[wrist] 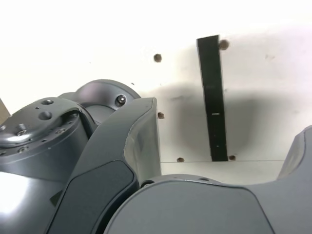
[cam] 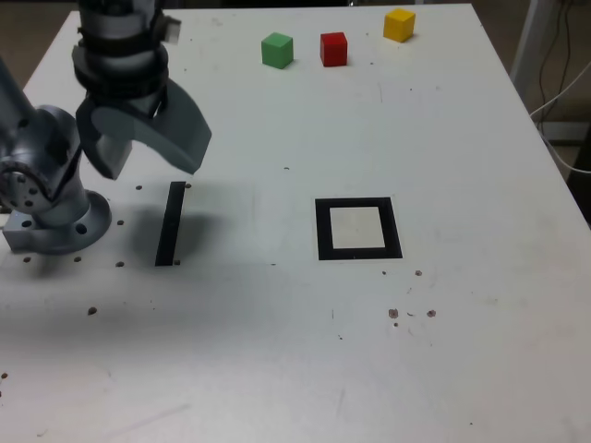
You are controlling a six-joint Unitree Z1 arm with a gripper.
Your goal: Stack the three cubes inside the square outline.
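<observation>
At the exterior view's left the arm's round grey base (cam: pixel 55 221) sat bolted to the white worktop (cam: pixel 277 369). Above it the claw (cam: pixel 143 148) hung over the surface with its two broad grey jaws spread apart and nothing between them. Just to its right lay a narrow black strip (cam: pixel 170 224), flat on the worktop, partly in the claw's shadow. The wrist view showed the same strip (wrist: pixel 214 102) lying between the two jaws below, with the base beside it.

Further right, along the far edge, the three cubes stood in a row, each apart from its neighbour: the green cube (cam: pixel 277 50), then the red cube (cam: pixel 333 49), then the yellow cube (cam: pixel 399 25), the yellow one sitting slightly farther back. All three looked equal in size, plain and solid-coloured.

Nearer the camera, well apart from the cubes, the square outline (cam: pixel 322 231) lay flat: a thick black frame around a pale cream centre, nothing resting on it.
</observation>
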